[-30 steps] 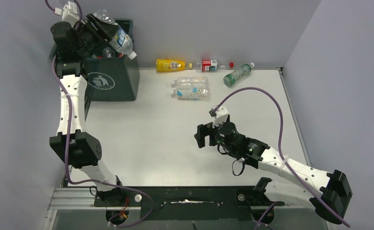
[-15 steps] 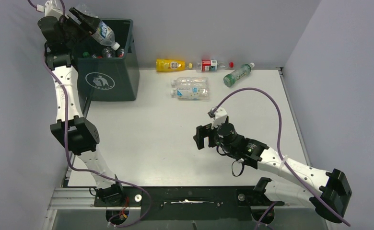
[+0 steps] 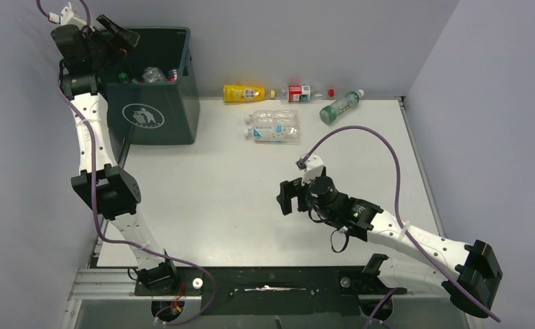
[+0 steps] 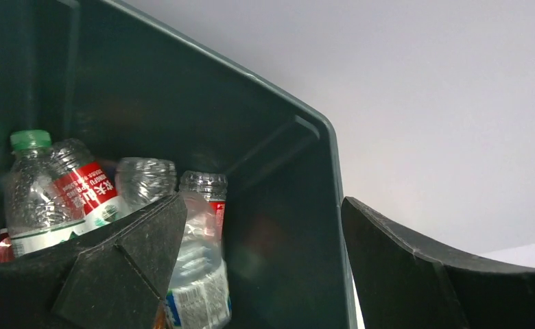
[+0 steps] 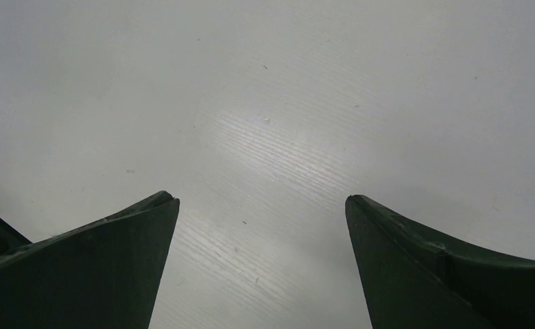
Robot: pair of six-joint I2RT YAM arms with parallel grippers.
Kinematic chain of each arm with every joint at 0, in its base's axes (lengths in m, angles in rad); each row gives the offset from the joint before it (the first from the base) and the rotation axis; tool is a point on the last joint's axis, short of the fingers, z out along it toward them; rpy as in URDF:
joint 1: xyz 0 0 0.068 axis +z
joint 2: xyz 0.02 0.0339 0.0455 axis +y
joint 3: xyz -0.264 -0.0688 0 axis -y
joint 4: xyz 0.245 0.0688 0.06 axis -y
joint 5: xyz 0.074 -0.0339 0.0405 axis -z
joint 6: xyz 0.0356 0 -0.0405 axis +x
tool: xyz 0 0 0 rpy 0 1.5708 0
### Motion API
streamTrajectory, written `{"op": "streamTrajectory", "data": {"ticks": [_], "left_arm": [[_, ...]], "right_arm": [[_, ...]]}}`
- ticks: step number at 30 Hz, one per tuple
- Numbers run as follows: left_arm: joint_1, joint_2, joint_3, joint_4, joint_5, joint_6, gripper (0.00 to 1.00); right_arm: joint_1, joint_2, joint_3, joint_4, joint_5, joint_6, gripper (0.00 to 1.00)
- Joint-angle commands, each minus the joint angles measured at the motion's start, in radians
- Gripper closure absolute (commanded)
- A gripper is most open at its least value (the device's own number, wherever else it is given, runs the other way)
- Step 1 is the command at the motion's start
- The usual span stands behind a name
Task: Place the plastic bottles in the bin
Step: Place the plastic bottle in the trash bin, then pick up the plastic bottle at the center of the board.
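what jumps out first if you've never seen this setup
The tall dark green bin at the far left, bottles piled inside, with the left gripper open over its rim. Five loose bottles lie at the far edge of the table; the right gripper hovers open mid-table.

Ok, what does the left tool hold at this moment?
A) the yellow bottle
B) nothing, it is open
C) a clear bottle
B: the left tool is open and empty over the bin, while the yellow bottle lies on the table.
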Motion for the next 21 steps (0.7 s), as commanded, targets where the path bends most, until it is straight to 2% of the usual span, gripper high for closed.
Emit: {"op": "streamTrajectory", "data": {"ticks": [1, 6, 11, 21], "left_arm": [[0.009, -0.078, 0.043, 0.001, 0.011, 0.017, 0.16], [-0.029, -0.221, -0.076, 0.015, 0.041, 0.047, 0.16], [-0.103, -0.417, -0.308, 0.057, 0.02, 0.089, 0.15], [-0.249, -0.704, -0.769, 0.164, 0.0, 0.061, 0.15]], "right_arm": [[0.005, -0.01, 0.024, 0.023, 0.011, 0.004, 0.02], [-0.007, 0.015, 0.044, 0.016, 0.015, 0.015, 0.02], [-0.068, 0.064, 0.094, -0.014, -0.023, 0.022, 0.02], [-0.29, 0.172, 0.266, -0.101, -0.09, 0.014, 0.02]]}}
